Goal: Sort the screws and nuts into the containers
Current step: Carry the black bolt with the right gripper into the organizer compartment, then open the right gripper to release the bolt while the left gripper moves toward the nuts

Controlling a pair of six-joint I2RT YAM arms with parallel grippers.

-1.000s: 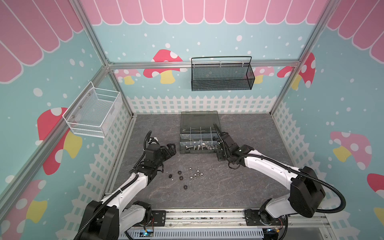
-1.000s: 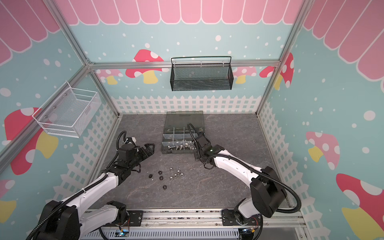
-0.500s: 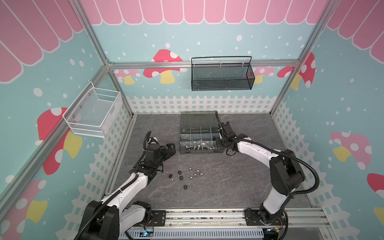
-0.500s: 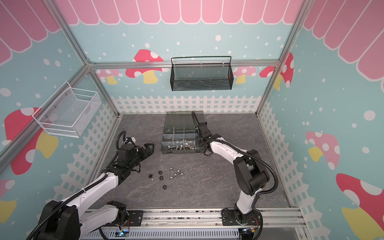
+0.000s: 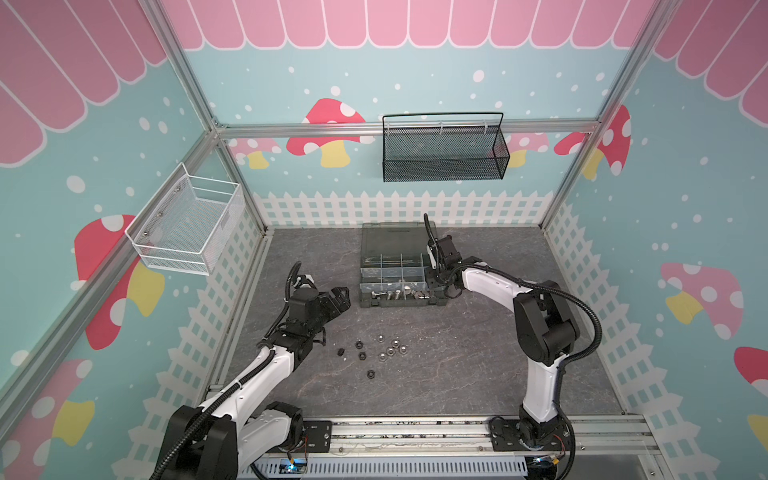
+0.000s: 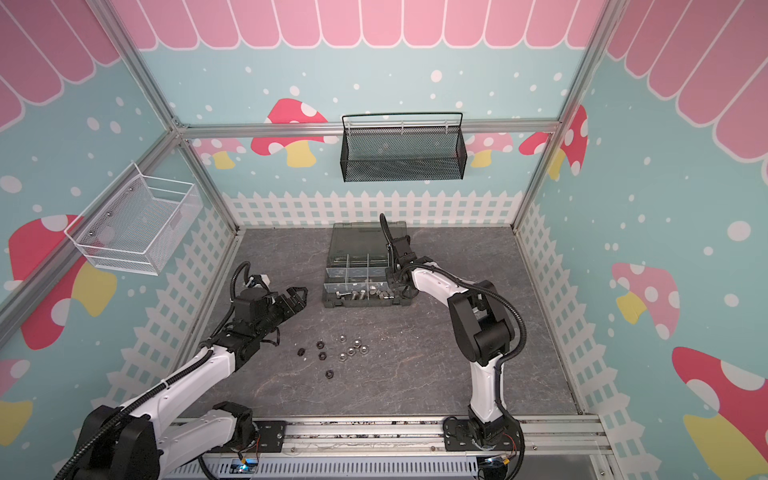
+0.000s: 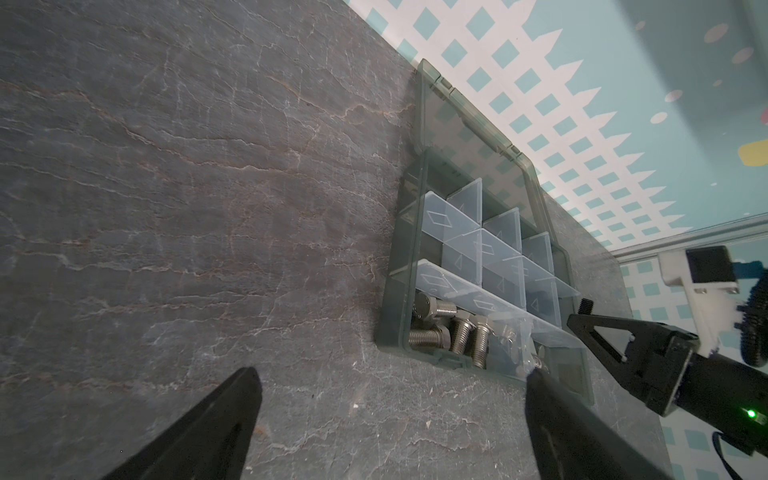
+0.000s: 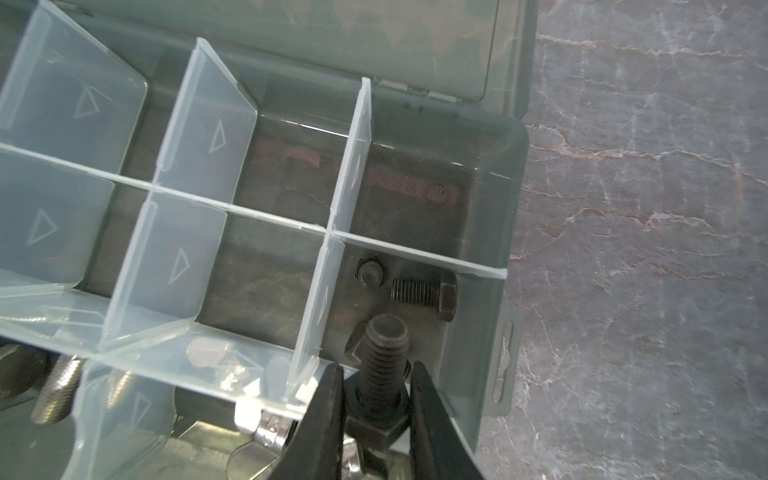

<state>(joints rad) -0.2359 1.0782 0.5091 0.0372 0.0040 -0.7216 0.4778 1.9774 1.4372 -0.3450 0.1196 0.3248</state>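
Screw (image 8: 384, 345) in right end effector (image 8: 376, 368) has moved over the containers (image 8: 511, 187).

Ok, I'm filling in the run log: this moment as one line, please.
right gripper: shut on black screw over black-screw compartment of organiser case | left gripper: open, empty, beside case | nuts: loose on table

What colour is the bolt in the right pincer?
The bolt is black, clearest in the right wrist view.

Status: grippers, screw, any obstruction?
Left gripper open beside dark grey plastic organiser case. Right gripper shut on short black screw over compartment holding three black screws. Silver and black hex nuts on table. Path clear.
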